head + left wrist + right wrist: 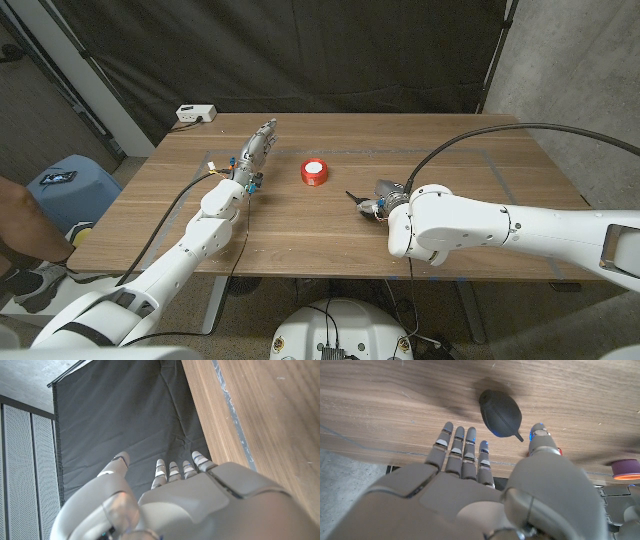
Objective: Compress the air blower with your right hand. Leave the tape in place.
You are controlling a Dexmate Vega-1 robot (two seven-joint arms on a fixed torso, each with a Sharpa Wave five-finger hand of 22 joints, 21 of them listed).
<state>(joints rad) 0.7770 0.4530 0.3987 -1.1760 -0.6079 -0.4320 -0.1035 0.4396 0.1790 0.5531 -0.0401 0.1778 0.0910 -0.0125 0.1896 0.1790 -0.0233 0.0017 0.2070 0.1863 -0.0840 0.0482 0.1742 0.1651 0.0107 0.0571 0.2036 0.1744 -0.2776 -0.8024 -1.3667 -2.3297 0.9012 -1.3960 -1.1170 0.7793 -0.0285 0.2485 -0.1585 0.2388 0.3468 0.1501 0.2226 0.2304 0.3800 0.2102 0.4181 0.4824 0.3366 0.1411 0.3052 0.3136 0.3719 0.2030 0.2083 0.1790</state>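
Observation:
A black rubber air blower (501, 408) lies on the wooden table (470, 170), its nozzle toward my right thumb. My right hand (485, 460) hovers close behind it, fingers straight and apart, holding nothing. In the head view the blower (354, 198) pokes out just left of my right hand (385, 202), right of the table's middle. A red roll of tape (314, 172) with a white core stands a short way beyond it; its edge is visible as the tape (625, 469). My left hand (257, 148) reaches out at the left, fingers (172, 471) straight, empty.
A white power box (195, 114) sits at the table's far left corner. A blue stool (62, 182) and a person's leg (20, 228) are off the left side. A black curtain (330, 50) hangs behind the table. Faint tape lines mark the tabletop.

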